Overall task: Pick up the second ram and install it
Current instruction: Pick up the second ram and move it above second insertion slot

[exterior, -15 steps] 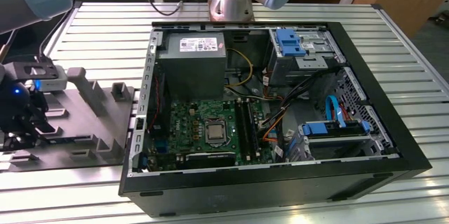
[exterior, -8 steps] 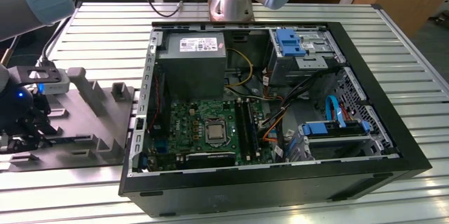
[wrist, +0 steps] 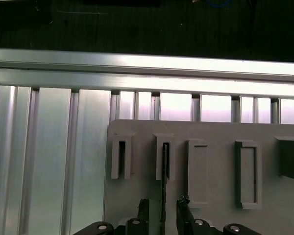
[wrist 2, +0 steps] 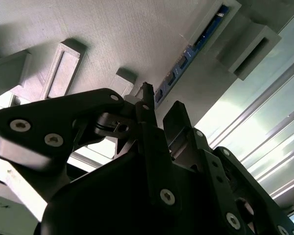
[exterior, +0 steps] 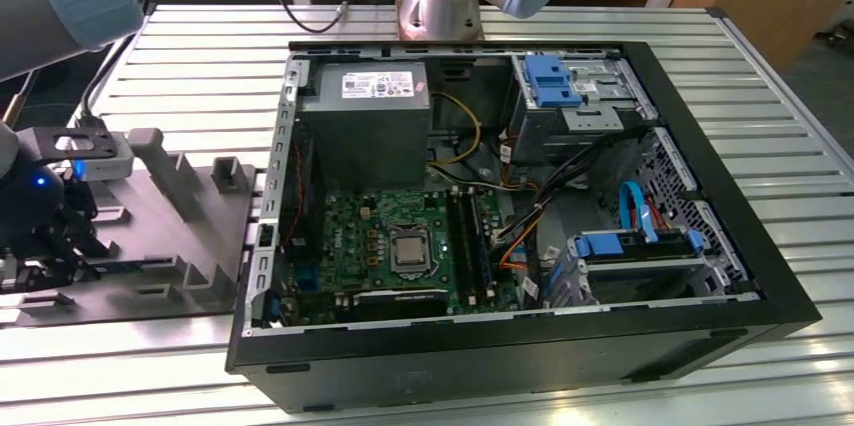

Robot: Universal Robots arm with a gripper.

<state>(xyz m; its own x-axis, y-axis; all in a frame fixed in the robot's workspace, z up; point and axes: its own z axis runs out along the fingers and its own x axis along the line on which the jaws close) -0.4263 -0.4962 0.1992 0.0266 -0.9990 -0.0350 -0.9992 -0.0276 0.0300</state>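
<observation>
Second ram [wrist: 163,164]: stands on edge in a slot of the grey holder tray [wrist: 215,132], on the slatted surface [wrist: 49,147] beside the open computer case [exterior: 534,351]. End effector [wrist: 162,201]: fingers narrowly parted, straddling one end of the ram (a gap either side), nothing held.

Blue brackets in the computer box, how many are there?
2. The first blue bracket sits high in the exterior view; the second blue bracket sits lower, toward the exterior view's right. Others may be hidden.
</observation>
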